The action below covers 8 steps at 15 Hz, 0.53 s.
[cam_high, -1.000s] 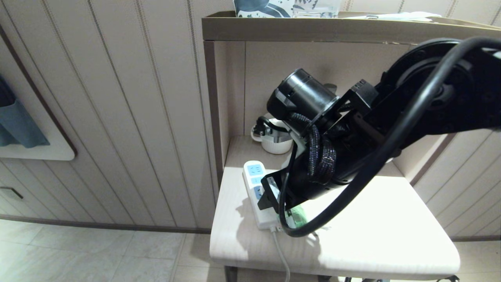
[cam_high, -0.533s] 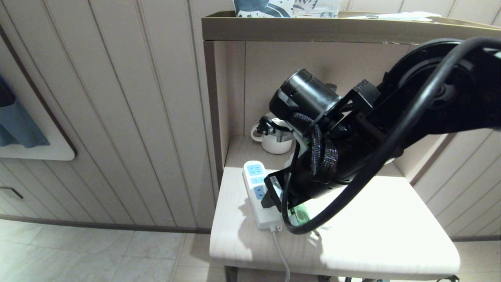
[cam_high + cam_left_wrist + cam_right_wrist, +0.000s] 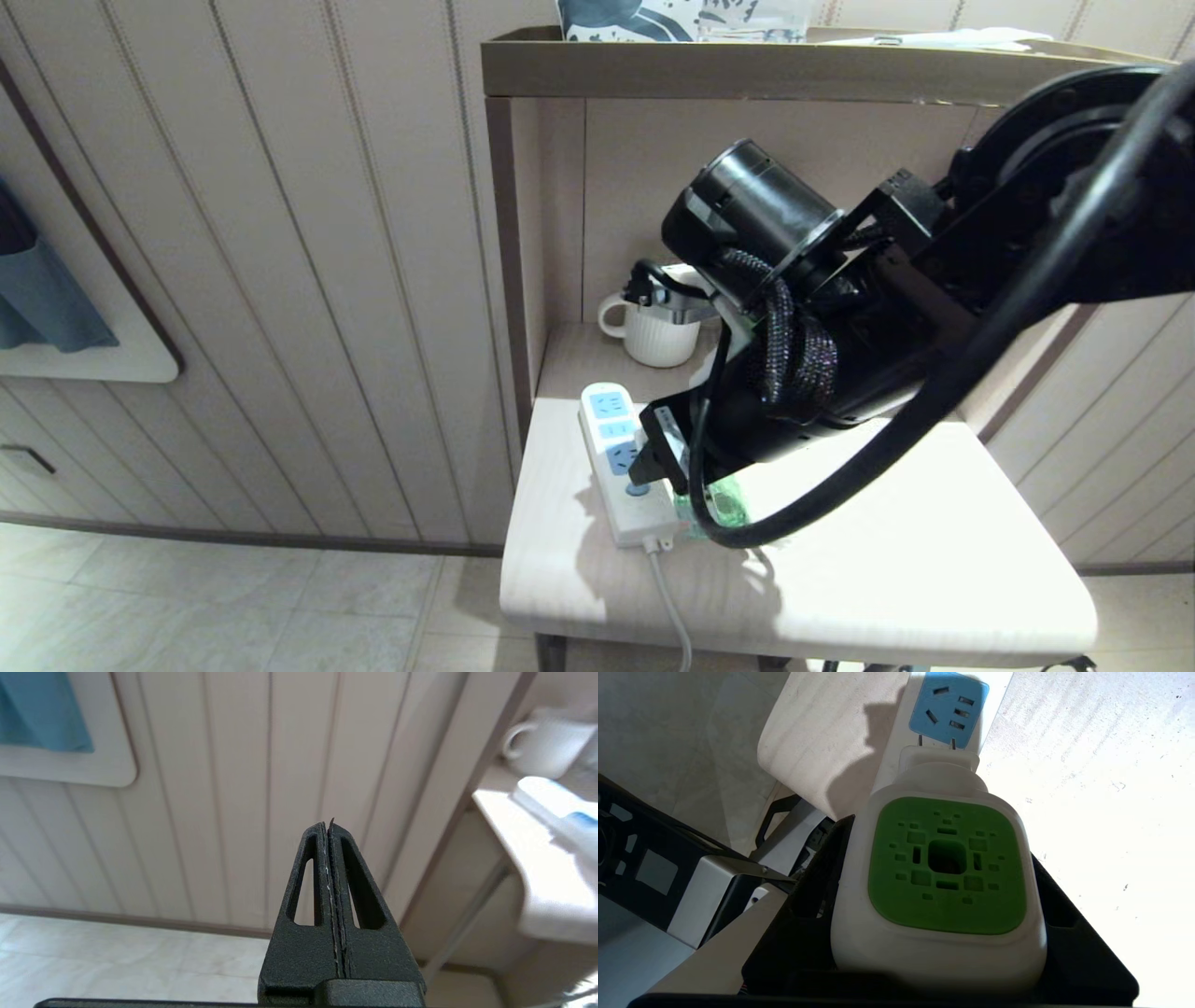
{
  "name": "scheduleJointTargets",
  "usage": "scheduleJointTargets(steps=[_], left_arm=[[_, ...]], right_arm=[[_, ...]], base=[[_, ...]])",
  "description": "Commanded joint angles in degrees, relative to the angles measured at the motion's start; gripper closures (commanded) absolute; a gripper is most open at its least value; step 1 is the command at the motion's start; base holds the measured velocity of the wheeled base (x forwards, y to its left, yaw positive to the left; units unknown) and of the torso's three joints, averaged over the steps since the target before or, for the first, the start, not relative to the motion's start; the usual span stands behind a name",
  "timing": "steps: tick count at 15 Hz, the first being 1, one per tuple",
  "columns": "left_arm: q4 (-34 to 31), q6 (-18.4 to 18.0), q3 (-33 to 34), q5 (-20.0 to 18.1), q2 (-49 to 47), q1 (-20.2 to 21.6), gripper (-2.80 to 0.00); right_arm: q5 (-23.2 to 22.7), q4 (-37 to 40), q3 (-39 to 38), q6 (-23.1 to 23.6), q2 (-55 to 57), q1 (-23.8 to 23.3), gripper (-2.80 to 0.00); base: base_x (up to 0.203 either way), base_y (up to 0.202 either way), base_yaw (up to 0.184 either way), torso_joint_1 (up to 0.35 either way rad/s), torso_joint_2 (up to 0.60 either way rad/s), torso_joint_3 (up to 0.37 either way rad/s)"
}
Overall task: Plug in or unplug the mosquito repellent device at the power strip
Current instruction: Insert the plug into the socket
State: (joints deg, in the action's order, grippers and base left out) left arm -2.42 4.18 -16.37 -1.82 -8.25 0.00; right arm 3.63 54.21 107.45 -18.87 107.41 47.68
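Observation:
My right gripper (image 3: 941, 849) is shut on the white head of the mosquito repellent device (image 3: 945, 868), one black finger on each side of its green top. Its two metal prongs (image 3: 953, 743) are bare and point at the nearest light-blue socket face of the power strip (image 3: 948, 711), outside the slots. In the head view the power strip (image 3: 611, 439) lies along the table's left edge. The right gripper (image 3: 677, 476) hovers over its near end, and the device's green bottle (image 3: 726, 504) shows under it. My left gripper (image 3: 329, 828) is shut and empty, off the table's left side.
A white ribbed mug (image 3: 658, 336) stands in the alcove at the back of the white table (image 3: 840, 569). The strip's white cord (image 3: 670, 602) hangs over the front edge. A panelled wall is on the left and a shelf (image 3: 747, 70) sits overhead.
My right arm has lifted and shifted slightly to the right with the device in its grip. The strip's round blue button now shows beside the fingers.

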Motion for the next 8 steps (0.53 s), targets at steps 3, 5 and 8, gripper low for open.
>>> scheduleJointTargets(steps=[3,5,8], left_arm=[[-0.3,2.7,-5.0,-2.9,-14.6,0.0,0.0],[-0.4,6.7,-8.7,-6.5,-22.2,0.0,0.0],[-0.3,9.8,-12.5,-12.1,-31.4,0.0,0.0]], right_arm=[[0.1,0.3,0.1,-0.1,-2.0,0.0,0.0],[0.1,0.3,0.1,-0.1,-3.0,0.0,0.0],[0.1,0.4,-0.1,-0.1,-3.9,0.0,0.0]], base=[[0.0,0.0,0.0,0.0,0.0,0.0],[0.0,0.0,0.0,0.0,0.0,0.0],[0.0,0.0,0.0,0.0,0.0,0.0]])
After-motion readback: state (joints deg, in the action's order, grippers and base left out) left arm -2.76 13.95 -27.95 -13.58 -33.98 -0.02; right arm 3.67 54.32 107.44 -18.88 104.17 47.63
